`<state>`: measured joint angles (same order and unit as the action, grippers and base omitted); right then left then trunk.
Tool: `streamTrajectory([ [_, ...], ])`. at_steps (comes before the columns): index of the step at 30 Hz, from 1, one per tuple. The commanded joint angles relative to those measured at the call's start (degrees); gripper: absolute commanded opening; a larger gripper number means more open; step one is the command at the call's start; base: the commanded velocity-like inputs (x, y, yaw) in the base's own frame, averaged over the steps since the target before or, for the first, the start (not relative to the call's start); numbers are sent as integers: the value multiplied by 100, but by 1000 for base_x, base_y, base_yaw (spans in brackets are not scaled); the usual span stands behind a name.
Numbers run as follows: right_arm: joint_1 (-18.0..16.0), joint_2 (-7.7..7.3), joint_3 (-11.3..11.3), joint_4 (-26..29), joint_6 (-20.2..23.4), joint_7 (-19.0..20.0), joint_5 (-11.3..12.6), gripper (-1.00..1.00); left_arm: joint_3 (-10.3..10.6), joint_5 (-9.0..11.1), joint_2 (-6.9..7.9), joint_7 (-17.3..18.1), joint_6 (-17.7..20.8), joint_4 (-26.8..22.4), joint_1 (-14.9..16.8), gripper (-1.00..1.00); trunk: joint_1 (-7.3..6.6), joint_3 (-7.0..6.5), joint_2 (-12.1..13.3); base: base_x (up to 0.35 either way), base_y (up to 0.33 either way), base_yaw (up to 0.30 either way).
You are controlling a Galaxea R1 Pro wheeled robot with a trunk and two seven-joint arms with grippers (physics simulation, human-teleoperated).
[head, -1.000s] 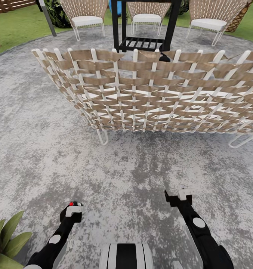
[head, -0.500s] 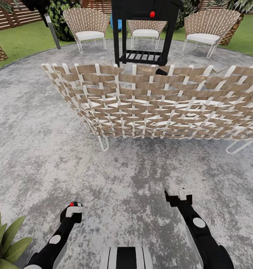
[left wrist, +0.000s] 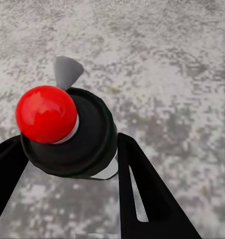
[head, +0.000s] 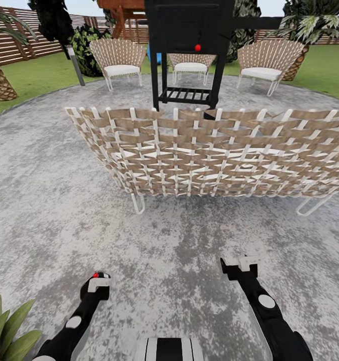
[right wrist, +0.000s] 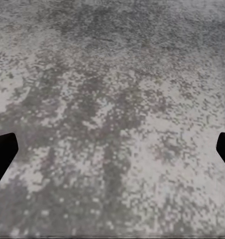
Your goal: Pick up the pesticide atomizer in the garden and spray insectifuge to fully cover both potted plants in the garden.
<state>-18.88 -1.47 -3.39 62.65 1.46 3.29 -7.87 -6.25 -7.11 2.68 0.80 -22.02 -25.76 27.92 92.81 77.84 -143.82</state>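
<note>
You stand on the round grey mottled paved patio (head: 39, 200), facing one long woven wicker sofa (head: 214, 150); three woven wicker chairs (head: 120, 57) stand beyond it. One potted plant with broad pointed green leaves (head: 6, 326) shows at the patio's near left edge, left of the left gripper (head: 96, 282), the nearer arm. That gripper pinches one pesticide atomizer (left wrist: 72, 134), apparently lengthwise along the fingers. The right gripper (head: 239, 263) is spread, empty.
</note>
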Motion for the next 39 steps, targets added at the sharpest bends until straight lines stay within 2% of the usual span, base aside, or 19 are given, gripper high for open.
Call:
streamTrajectory([
  [1, -1, 1, -17, -124, -43, 30, -62, 100, -42, -62, -3, 1, -19, 6, 2, -100, -3, -29, 0, 0, 0, -61],
  [4, -1, -15, -30, -664, -505, 24, -65, 100, -67, -59, -4, -26, -7, 8, -55, -100, -11, -122, 4, 0, 0, -61],
  [9, 16, -64, -50, -1732, -1646, 21, -65, 100, -96, -50, -4, -80, -10, 2, -281, -100, -24, -277, 11, 0, 0, -61],
  [12, 205, -101, -71, -2608, -2480, 8, -65, 100, -158, 47, -9, -103, -26, -26, -528, -100, -32, -370, 15, 0, 0, -63],
  [14, 350, -148, -230, -2858, -2819, 9, -65, 100, -235, 125, -6, -101, -34, -46, -639, -100, -37, -432, 18, 0, 0, -67],
  [15, 446, -172, -445, -3043, -3004, 13, -65, 100, -304, 177, -5, -99, -37, -59, -732, -100, -39, -463, 19, 0, 0, -73],
  [16, 534, -196, -781, -3430, -3270, 32, -65, 100, -370, 217, -5, -92, -54, -63, -884, -100, -42, -494, 20, 0, 0, -79],
  [17, 556, -204, -869, -3705, -3418, 36, -65, 100, -386, 226, -5, -91, -100, -49, -971, -100, -45, -525, 22, 0, 0, -81],
  [22, 576, -203, -952, -4184, -3680, 61, -78, 100, -410, 227, 3, -89, -290, -13, -1181, -100, -57, -680, 28, 0, 0, -82],
  [32, 579, -184, -961, -4320, -3717, 30, -75, 100, -409, 206, 11, -80, -328, -8, -1244, -100, -83, -988, 42, 0, 0, -79],
  [39, 579, -162, -971, -4325, -3718, 19, -62, 100, -411, 201, 13, -72, -330, 0, -1246, -100, -101, -1154, 51, 0, 0, -11],
])
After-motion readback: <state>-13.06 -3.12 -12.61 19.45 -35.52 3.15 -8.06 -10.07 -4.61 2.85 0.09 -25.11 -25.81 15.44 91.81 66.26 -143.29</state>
